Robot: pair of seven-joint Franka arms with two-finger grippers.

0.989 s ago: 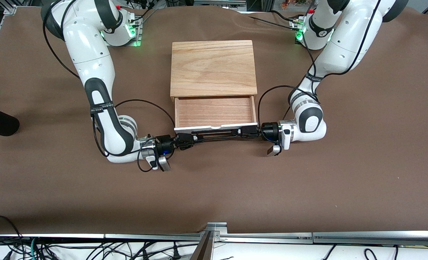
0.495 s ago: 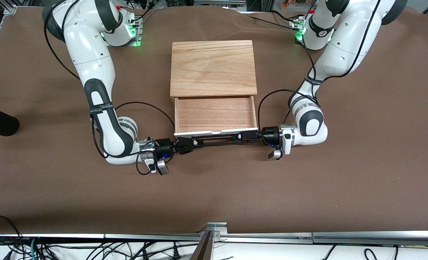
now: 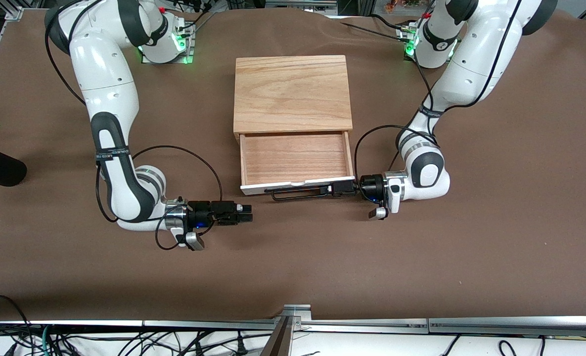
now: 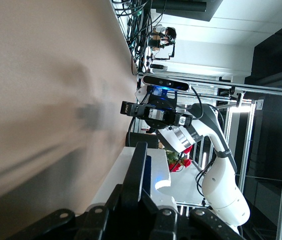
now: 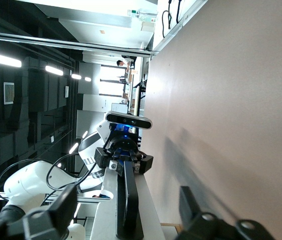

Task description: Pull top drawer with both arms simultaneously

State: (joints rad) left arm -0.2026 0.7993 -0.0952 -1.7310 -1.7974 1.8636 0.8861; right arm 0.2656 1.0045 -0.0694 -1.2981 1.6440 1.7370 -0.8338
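A: Where is the top drawer [image 3: 295,159]?

B: Drawn well out of the wooden cabinet [image 3: 292,93] toward the front camera. Its wood floor is bare to view, and the white front panel sits at its near edge. The black bar handle [image 3: 300,192] runs along that panel, just nearer the camera.

A: Left gripper [image 3: 340,187]?

B: At the handle's end toward the left arm's side of the table, lying level with the bar. The left wrist view shows its fingers [image 4: 133,172] clamped around the bar, so it grips the handle. A sideways approach lets the arm pull straight along the drawer's travel.

A: Right gripper [image 3: 243,217]?

B: Off the handle. It hangs low over the brown table cover [image 3: 293,267], near the drawer's corner toward the right arm's end, holding nothing. In the right wrist view its fingers [image 5: 48,216] stand wide apart, with the handle and the left gripper seen between them.

A: Judgement on progress?

B: The drawer looks close to fully out, so the pull seems largely done. Only one arm has hold now. If more travel is wanted, a one-sided pull could skew the drawer in its runners; the right gripper would need to retake the free end first.
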